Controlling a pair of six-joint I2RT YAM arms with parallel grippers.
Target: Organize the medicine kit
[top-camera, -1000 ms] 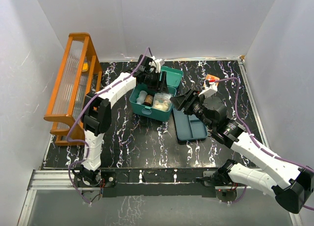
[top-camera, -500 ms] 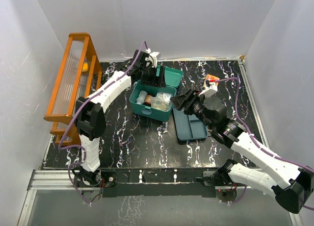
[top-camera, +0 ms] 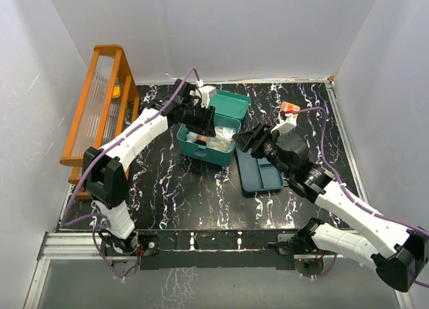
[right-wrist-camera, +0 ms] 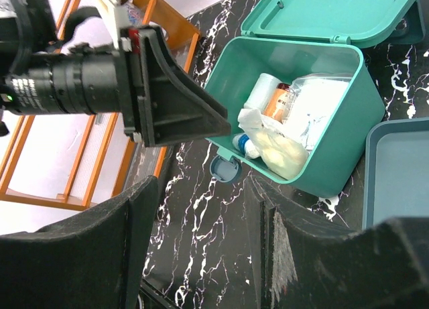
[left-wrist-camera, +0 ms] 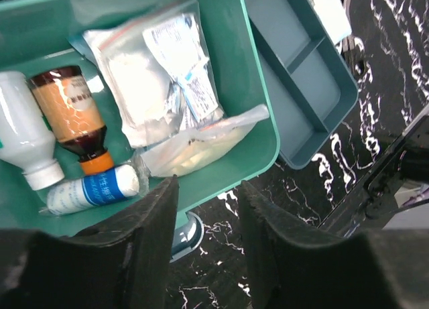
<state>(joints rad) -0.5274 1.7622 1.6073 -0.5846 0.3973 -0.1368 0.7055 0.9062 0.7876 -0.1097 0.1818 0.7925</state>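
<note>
Nearest, the right fingers (right-wrist-camera: pixel 100 255) stand spread and empty, aimed at the medicine kit (top-camera: pixel 204 155), which sits on the worktop (top-camera: pixel 174 195) just ahead of them. Close beside those fingers lies the one tray insert (top-camera: pixel 265 180), empty and outside the box. Farther on, the left fingers (left-wrist-camera: pixel 144 242) hang parted above the open box, holding nothing. Below them I count one white bottle (left-wrist-camera: pixel 23 135), one amber bottle (left-wrist-camera: pixel 70 118), one blue-and-white roll (left-wrist-camera: pixel 94 188) and at least two clear bags (left-wrist-camera: pixel 161 74). Beyond them the one lid (top-camera: pixel 231 104) lies tipped back. The loose items look packed, so the step in hand seems to be fitting the tray. That calls for flattening the bags below the rim first. One orange rack (top-camera: pixel 100 108) stands well off to the side of the left fingers.
</note>
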